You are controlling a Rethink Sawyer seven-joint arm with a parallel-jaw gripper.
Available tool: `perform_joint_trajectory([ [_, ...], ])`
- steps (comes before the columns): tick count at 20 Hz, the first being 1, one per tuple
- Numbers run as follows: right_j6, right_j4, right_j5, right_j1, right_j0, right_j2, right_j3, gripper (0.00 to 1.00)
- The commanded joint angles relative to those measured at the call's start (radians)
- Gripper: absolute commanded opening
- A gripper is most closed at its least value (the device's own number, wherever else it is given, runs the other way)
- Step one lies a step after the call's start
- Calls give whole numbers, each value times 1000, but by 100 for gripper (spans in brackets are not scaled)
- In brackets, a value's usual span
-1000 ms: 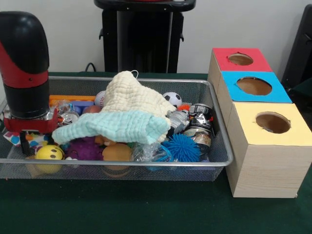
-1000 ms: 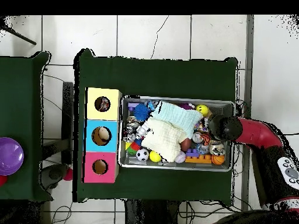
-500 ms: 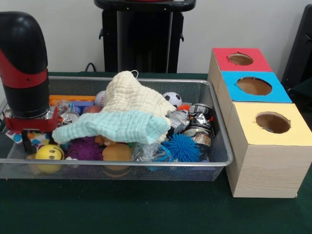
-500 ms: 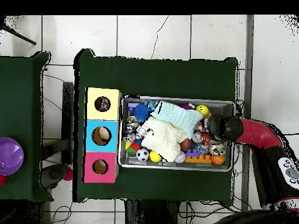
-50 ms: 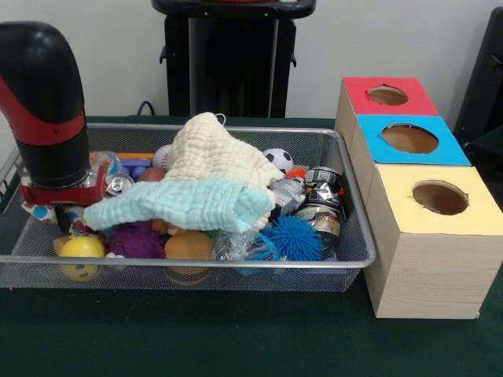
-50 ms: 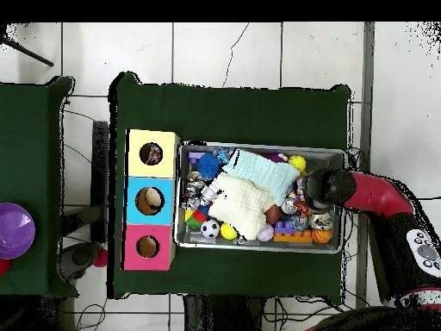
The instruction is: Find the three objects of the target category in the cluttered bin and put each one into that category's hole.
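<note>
A wire mesh bin (image 5: 346, 196) (image 6: 338, 155) holds a heap of clutter under a cream cloth (image 5: 212, 153) (image 6: 237, 207) and a mint cloth (image 5: 185, 203) (image 6: 265, 171). Crushed cans (image 5: 322, 188) lie at its right end, with a blue spiky ball (image 5: 292, 237) in front of them. At the left end are a yellow smiley ball (image 5: 78, 251) and a purple spiky ball (image 5: 135, 239); a soccer ball (image 5: 277, 159) is behind the cans. My gripper (image 5: 63, 210) (image 6: 317, 186) is down among the clutter at the bin's left end, its tip hidden.
Three wooden boxes stand beside the bin, with a red-topped hole (image 5: 387, 95) (image 6: 147, 246), a blue-topped hole (image 5: 409, 138) (image 6: 149, 200) and a yellow-topped hole (image 5: 440, 197) (image 6: 151, 153). A purple bowl (image 6: 13, 231) rests on a separate table.
My arm has shifted a little further into the bin toward the cloths and tilted. The yellow smiley ball has rolled, so its face now points lower.
</note>
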Motion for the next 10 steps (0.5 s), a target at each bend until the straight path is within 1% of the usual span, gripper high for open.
perform_joint_trajectory([
  [1, -235, -19, 173, 121, 12, 19, 35, 0],
  [2, -244, -21, 181, 122, 12, 20, 34, 0],
  [3, -256, -27, 166, 122, 8, 28, 37, 0],
  [4, -300, -46, 167, 115, 8, 38, 40, 0],
  [5, -308, -57, 162, 106, 12, 38, 43, 0],
  [7, -321, -78, 166, 61, 31, 35, 61, 0],
  [9, -332, -125, 148, -17, 70, 17, 78, 0],
  [10, -345, -146, 154, -74, 96, 10, 88, 0],
])
